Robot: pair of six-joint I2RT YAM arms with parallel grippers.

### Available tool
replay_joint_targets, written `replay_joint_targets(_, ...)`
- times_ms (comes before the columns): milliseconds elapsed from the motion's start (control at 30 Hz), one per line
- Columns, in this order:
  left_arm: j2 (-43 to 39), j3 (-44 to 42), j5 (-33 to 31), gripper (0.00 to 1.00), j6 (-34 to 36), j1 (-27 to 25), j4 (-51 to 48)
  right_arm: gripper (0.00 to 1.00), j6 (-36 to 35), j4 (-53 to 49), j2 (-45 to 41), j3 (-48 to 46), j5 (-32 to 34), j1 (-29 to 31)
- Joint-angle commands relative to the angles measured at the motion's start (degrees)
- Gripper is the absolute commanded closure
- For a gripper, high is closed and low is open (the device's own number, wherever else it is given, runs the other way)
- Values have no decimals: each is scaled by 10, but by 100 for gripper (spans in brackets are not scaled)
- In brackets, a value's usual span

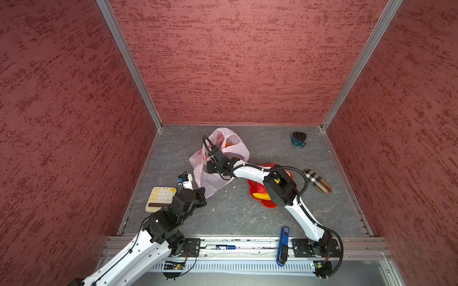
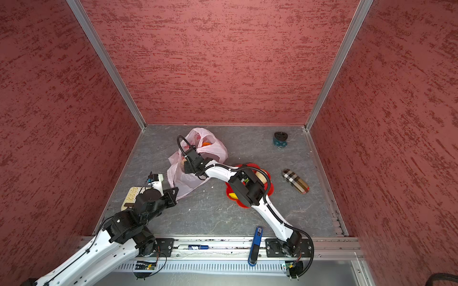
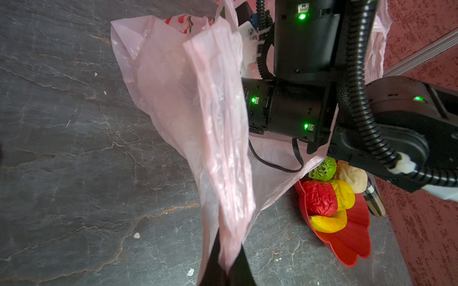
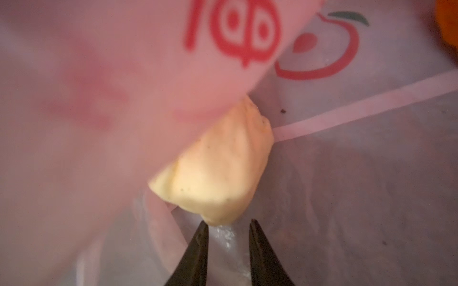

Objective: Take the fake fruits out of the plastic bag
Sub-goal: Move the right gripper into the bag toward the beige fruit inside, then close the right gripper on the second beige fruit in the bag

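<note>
Three mottled red walls point(image 1: 223, 62), joined by aluminium corner posts point(image 1: 129, 64). Grey veined stone-look floor point(image 1: 235, 213), scuffed, few white crumbs point(image 3: 136, 235). Even light.

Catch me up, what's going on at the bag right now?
The left gripper is shut on an edge of the plastic bag, holding that edge up. The right gripper is inside the bag, jaws narrowly apart, tips right at a beige fruit; no firm grip shows yet. An orange fruit is also in the bag. Five fruits already lie in the red dish.
</note>
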Motion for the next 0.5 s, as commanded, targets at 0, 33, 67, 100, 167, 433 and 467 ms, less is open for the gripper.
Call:
replay_joint_targets(0, -6, 0, -5, 98, -6, -1, 7, 56, -3, 30, -33, -6, 0, -4)
replay_joint_targets(33, -8, 0, -3, 98, -7, -1, 5, 47, -3, 33, -31, -6, -5, -4)
replay_joint_targets(67, -10, 1, -1, 98, -7, -1, 4, 40, -3, 36, -29, -5, -9, -5)
replay_joint_targets(100, -13, 1, 0, 98, -8, -1, 1, 31, -2, 41, -27, -5, -14, -5)
replay_joint_targets(167, -19, 2, 2, 98, -10, -1, -7, 23, 1, 46, -22, -1, -22, -6)
replay_joint_targets(433, -42, 1, 18, 98, -12, -1, -19, 9, 18, 39, 23, 61, -25, -11)
replay_joint_targets(467, -43, 0, 21, 98, -12, -1, -19, 8, 25, 43, 28, 66, -24, -13)
